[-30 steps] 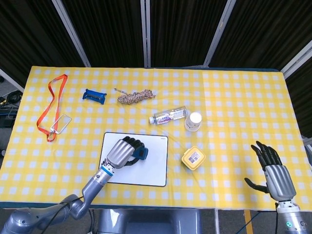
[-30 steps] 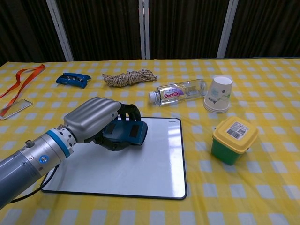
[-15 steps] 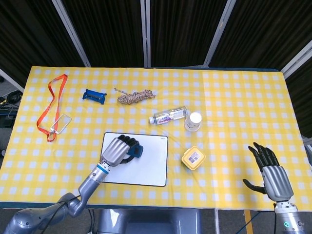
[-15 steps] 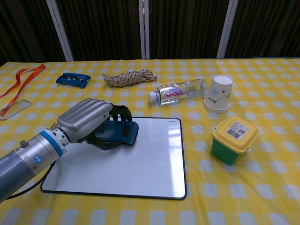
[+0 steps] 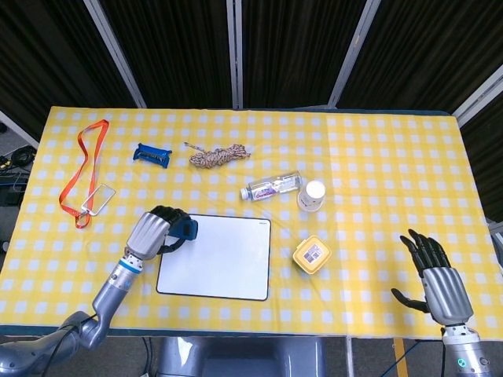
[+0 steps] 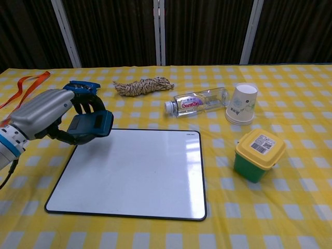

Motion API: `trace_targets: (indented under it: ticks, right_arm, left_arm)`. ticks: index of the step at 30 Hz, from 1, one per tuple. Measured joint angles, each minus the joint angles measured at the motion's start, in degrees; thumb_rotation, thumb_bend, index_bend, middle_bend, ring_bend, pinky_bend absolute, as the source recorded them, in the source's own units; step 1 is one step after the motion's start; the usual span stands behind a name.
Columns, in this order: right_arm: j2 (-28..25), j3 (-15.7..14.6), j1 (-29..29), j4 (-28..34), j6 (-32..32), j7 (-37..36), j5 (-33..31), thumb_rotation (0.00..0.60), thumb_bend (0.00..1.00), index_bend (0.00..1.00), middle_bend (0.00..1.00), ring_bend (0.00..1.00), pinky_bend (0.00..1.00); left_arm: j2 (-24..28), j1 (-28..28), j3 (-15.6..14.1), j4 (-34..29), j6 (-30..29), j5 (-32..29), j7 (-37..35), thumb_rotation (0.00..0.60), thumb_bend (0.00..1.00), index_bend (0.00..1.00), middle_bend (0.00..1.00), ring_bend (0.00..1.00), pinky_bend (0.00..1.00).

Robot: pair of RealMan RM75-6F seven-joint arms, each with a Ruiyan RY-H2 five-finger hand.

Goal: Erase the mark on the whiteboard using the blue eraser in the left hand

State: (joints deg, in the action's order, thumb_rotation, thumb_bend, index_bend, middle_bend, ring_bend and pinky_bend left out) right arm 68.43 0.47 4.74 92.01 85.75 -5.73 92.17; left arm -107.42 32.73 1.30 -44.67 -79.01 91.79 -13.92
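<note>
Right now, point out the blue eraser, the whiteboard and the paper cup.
blue eraser (image 6: 92,126): chest view, on its flat dark-blue face.
whiteboard (image 6: 137,174): chest view, on the bare white surface.
paper cup (image 6: 241,105): chest view, on its side wall.

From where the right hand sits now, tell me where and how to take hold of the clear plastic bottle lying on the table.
Grip the clear plastic water bottle around its labelled middle, coming from above with fingers across its width. It lies on its side, cap toward the rope, so the round body offers two opposing sides there. The upturned white paper cup stands close to its base end, so I would avoid that end. The right robot hand is open.
</note>
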Motion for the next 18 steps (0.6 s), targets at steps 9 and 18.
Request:
trace_targets:
  ticks: [9, 18]
  right_arm:
    - [0.19, -0.29, -0.07, 0.18, 0.05, 0.85, 0.40, 0.600, 0.07, 0.01, 0.00, 0.00, 0.00]
    - [0.56, -0.71, -0.09, 0.17, -0.03, 1.78, 1.02, 0.600, 0.07, 0.01, 0.00, 0.00, 0.00]
  left_arm:
    - [12.91, -3.13, 0.67, -15.72, -2.83, -1.03, 0.61, 0.600, 0.61, 0.76, 0.56, 0.53, 0.49]
    - [19.78, -9.60, -3.53, -22.36, 1.02, -4.68, 7.28, 0.600, 0.61, 0.73, 0.53, 0.52, 0.47]
